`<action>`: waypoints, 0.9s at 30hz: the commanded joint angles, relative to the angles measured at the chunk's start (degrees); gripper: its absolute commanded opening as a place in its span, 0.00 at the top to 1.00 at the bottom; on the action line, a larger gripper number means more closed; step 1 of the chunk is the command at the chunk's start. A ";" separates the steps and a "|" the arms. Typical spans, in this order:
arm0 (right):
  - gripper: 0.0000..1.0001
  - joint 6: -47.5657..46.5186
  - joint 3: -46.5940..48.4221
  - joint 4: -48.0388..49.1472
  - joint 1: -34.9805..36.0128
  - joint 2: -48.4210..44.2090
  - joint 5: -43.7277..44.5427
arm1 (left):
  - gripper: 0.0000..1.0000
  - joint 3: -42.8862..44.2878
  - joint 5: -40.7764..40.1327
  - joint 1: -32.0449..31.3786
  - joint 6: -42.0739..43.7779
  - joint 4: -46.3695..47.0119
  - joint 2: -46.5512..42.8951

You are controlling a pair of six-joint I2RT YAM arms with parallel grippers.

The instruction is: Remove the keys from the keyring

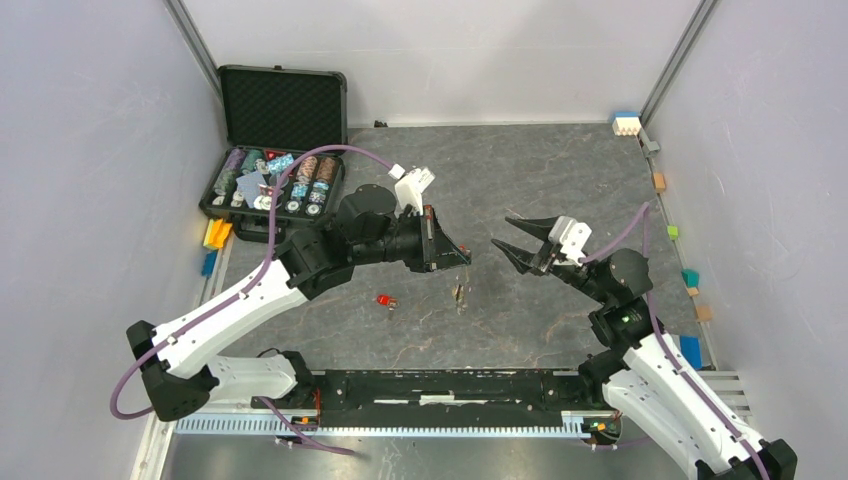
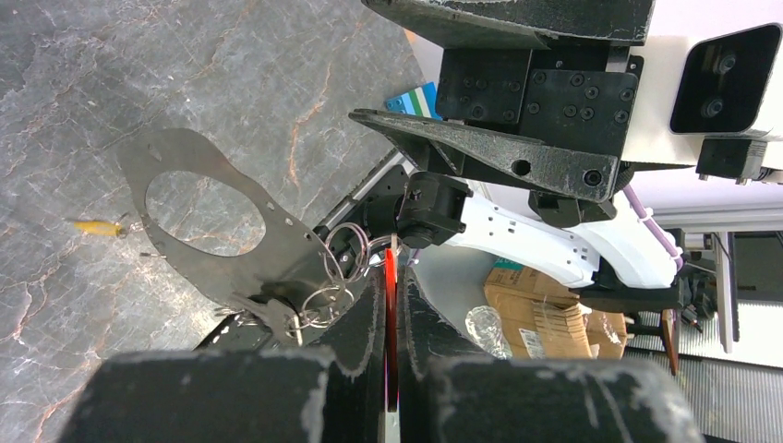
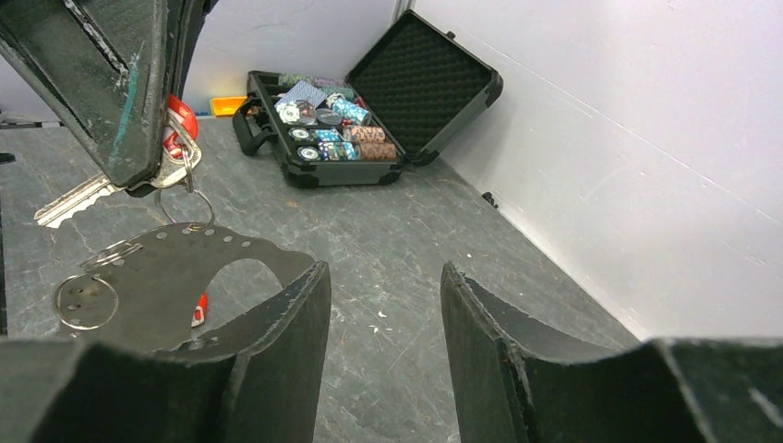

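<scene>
My left gripper (image 1: 462, 257) is shut on a red-headed key (image 2: 391, 305), pinched edge-on between its fingers. That key's silver blade (image 3: 69, 203) sticks out sideways. From the key hangs the keyring (image 2: 277, 258), a dark grey strap loop with small silver rings (image 2: 343, 247). My right gripper (image 1: 502, 232) stands open just right of it, level with the strap (image 3: 175, 268), and nothing is between its fingers (image 3: 286, 318). A second red key (image 1: 385, 300) lies loose on the table. A gold-yellow key (image 1: 459, 293) shows by the strap's far edge; whether it is attached I cannot tell.
An open black case of poker chips (image 1: 275, 180) stands at the back left. Small coloured blocks (image 1: 690, 278) line the right wall, and yellow and blue ones (image 1: 214, 238) lie by the left wall. The black rail (image 1: 440, 385) runs along the near edge.
</scene>
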 commanded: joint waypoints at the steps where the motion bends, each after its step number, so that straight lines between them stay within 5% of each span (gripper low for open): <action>1: 0.47 -1.14 -0.04 1.31 0.19 -0.10 0.73 | 0.98 1.51 1.78 0.46 1.82 2.68 0.10; 14: 0.47 -2.65 -0.64 2.15 0.20 1.57 0.77 | 0.98 2.24 2.20 0.60 3.23 1.36 0.11; 27: 0.41 -2.81 -2.89 6.80 0.19 -2.12 -7.51 | 0.98 8.97 6.15 0.91 13.53 -10.88 0.24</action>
